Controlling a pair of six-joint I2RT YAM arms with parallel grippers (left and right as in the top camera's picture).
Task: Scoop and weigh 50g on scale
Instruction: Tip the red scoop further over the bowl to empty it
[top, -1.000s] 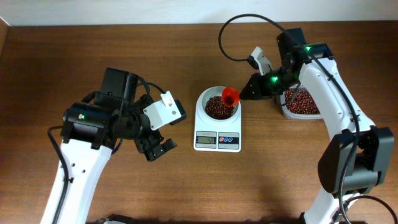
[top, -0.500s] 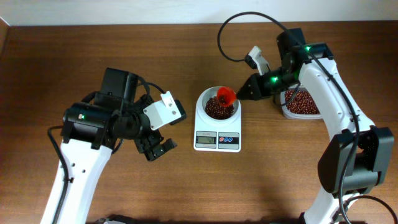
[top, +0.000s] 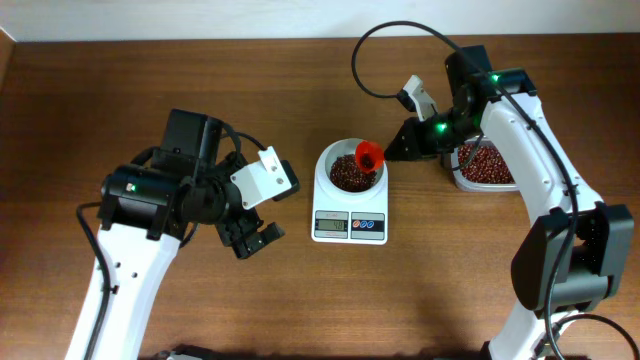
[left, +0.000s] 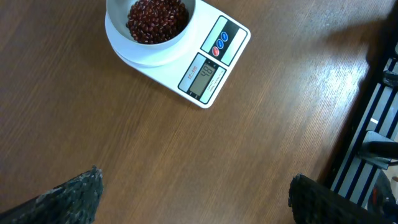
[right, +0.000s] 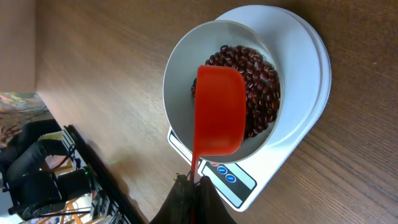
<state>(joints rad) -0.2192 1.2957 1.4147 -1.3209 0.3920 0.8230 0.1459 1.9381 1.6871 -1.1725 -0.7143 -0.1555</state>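
Observation:
The white scale (top: 349, 226) stands mid-table, its bowl (top: 322, 170) holding dark red beans. My right gripper (top: 402, 143) is shut on the thin handle of a red scoop (top: 371, 156), which hangs over the bowl's right rim. In the right wrist view the scoop (right: 219, 118) covers the middle of the bowl (right: 180, 62), and no beans show on its face. The right gripper (right: 194, 183) pinches the handle tightly. My left gripper (top: 250, 238) is open above bare table left of the scale (left: 211, 68), its fingertips (left: 68, 199) wide apart.
A clear tub (top: 487, 166) of red beans sits to the right of the scale, partly covered by the right arm. The back wall edge runs along the top of the overhead view.
The scoop swung left over the bowl's middle half a second ago and has come back to the right rim. The left arm has not moved.

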